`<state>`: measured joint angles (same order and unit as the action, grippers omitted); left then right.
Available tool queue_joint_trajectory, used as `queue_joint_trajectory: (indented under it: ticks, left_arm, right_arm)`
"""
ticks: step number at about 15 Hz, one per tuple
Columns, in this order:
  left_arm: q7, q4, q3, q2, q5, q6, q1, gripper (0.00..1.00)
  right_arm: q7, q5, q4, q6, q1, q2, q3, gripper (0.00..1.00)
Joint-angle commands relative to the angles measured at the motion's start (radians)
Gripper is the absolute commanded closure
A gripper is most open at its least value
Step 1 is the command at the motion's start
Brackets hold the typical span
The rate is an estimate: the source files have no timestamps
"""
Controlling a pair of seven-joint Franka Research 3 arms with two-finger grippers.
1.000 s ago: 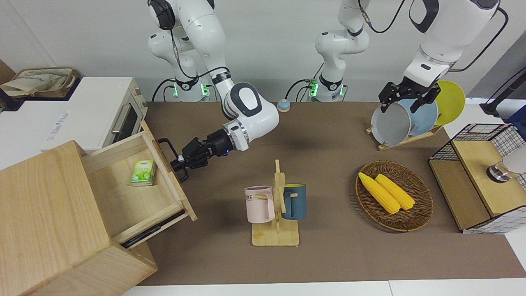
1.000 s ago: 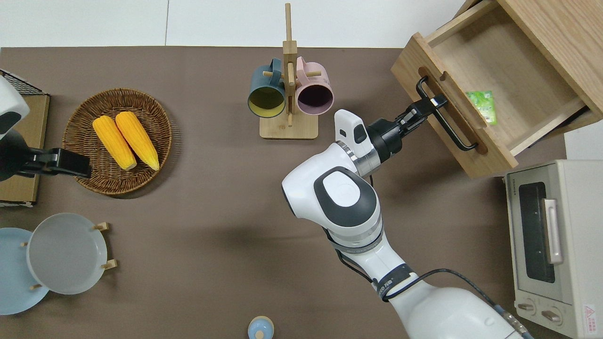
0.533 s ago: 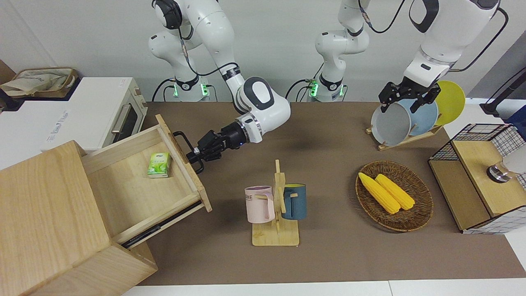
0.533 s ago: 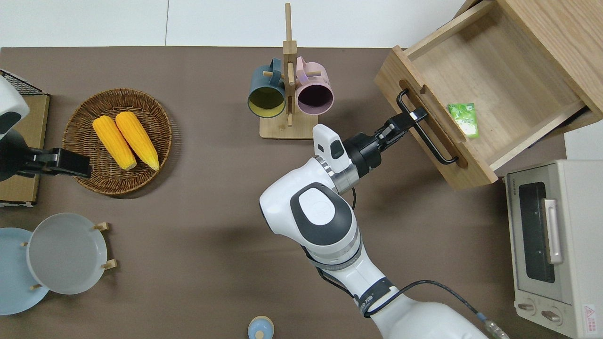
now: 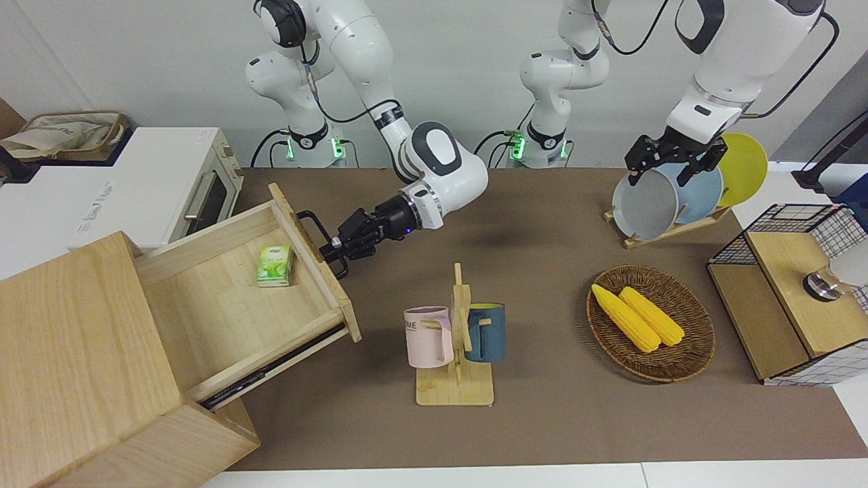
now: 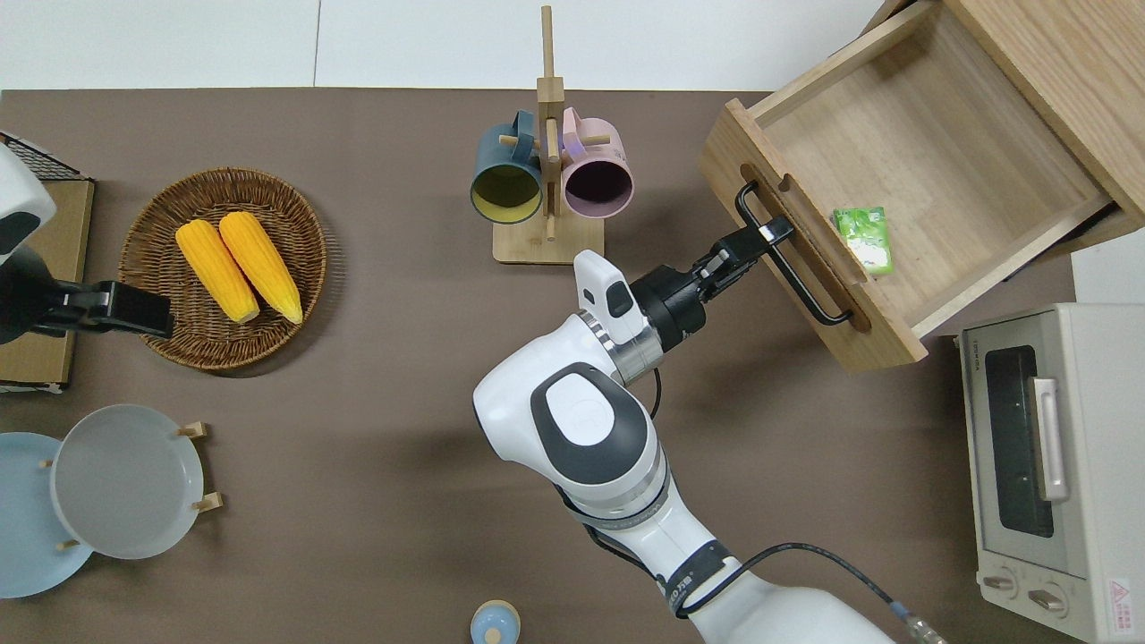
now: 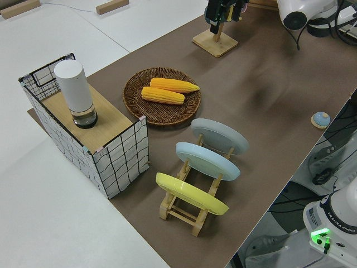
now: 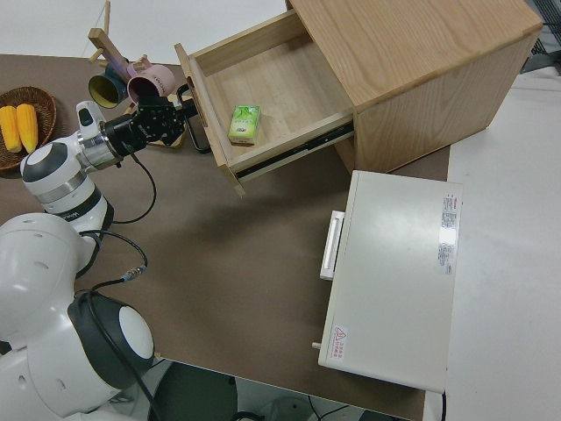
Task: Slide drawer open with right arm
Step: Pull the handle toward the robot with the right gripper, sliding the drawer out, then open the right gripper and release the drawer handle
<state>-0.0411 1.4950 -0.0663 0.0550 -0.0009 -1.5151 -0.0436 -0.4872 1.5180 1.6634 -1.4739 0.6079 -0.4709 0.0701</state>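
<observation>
Since the frame one second earlier, the right gripper (image 5: 333, 249) is seen displaced toward the table's middle, and the drawer (image 5: 224, 318) is drawn further out of the wooden box (image 5: 74, 352) with it. The small green packet (image 5: 274, 265) inside is carried along.

The gripper's fingers are closed on the black bar handle (image 6: 787, 259), near the handle's end farther from the robots. The right arm (image 6: 590, 420) is stretched low across the brown table (image 6: 376, 465).

The drawer stands at the right arm's end of the table, well extended, most of its floor exposed; the toaster oven (image 6: 1055, 465) lies beside it, nearer to the robots. The mug rack (image 6: 547, 161) stands near the drawer's front, apart from it.

Step in hand, as judged: late in the pull. Next move, as judged: a short further pull straight along the slide, if any travel remains, followed by release of the handle and withdrawal clear of the mug rack.

The left arm is parked.
</observation>
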Motion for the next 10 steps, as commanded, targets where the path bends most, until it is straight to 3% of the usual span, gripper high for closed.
queue_joint_trajectory:
  ticks: [1, 10]
  left_arm:
    - [0.010, -0.009, 0.000, -0.004, 0.018, 0.018, 0.007, 0.01]
    - [0.010, -0.010, 0.000, -0.004, 0.018, 0.018, 0.007, 0.01]
  right_arm:
    - [0.055, 0.011, -0.040, 0.014, 0.032, -0.008, -0.001, 1.000]
    - [0.059, -0.007, -0.042, 0.026, 0.053, -0.011, -0.012, 0.972]
